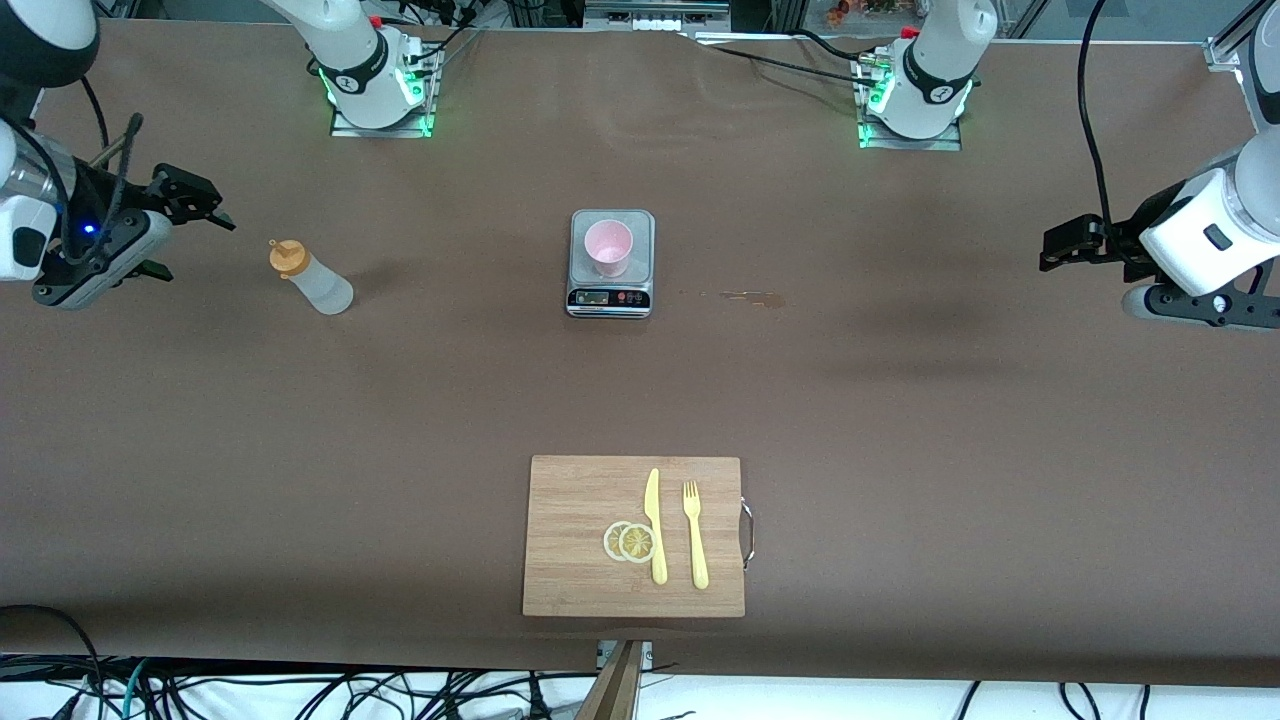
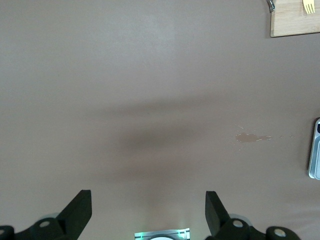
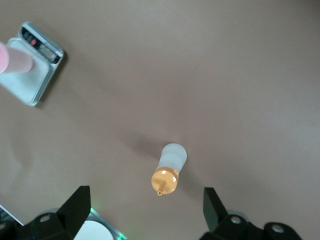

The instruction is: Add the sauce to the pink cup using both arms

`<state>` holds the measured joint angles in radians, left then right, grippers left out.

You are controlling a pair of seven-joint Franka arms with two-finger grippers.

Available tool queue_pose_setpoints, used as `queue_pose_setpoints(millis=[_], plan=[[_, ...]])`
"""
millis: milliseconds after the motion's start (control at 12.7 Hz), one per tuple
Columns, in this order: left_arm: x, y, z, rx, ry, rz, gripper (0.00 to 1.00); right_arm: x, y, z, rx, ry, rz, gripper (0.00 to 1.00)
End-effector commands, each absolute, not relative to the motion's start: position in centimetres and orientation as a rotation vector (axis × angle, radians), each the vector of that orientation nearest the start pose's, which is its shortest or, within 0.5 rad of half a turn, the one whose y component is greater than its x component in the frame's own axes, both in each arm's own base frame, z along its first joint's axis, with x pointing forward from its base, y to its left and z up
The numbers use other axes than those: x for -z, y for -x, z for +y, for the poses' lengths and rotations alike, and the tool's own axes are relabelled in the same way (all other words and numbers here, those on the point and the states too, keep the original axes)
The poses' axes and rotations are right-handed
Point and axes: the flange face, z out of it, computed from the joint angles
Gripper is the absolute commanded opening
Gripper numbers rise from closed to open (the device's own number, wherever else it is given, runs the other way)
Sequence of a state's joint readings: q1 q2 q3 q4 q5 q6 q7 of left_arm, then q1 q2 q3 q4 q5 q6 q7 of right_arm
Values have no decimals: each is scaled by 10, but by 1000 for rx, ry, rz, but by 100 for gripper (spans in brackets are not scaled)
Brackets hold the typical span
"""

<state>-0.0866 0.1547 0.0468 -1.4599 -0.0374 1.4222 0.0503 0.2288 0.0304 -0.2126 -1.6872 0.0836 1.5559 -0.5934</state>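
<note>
The sauce is seen upright on the bench, just ahead of the right gripper — its fingers spread wide, empty. The left gripper, also open, waits well apart; the pink cup sits on the scale between them.
</note>
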Motion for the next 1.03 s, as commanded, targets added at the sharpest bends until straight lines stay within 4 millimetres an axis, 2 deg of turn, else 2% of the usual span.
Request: queue_pose_setpoints(millis=[0, 395, 711, 947], plan=[[-582, -585, -30, -309, 3144, 177, 100, -576, -543, 37, -245, 3001, -774, 100], [-581, -585, -30, -312, 3143, 177, 100, -618, -543, 32, -187, 3045, -763, 100], [-581, -585, -30, -312, 3143, 177, 100, -620, -540, 32, -213, 3077, -626, 100], [-582, -585, -30, -309, 3144, 177, 100, -623, -540, 30, -217, 3085, -621, 100]])
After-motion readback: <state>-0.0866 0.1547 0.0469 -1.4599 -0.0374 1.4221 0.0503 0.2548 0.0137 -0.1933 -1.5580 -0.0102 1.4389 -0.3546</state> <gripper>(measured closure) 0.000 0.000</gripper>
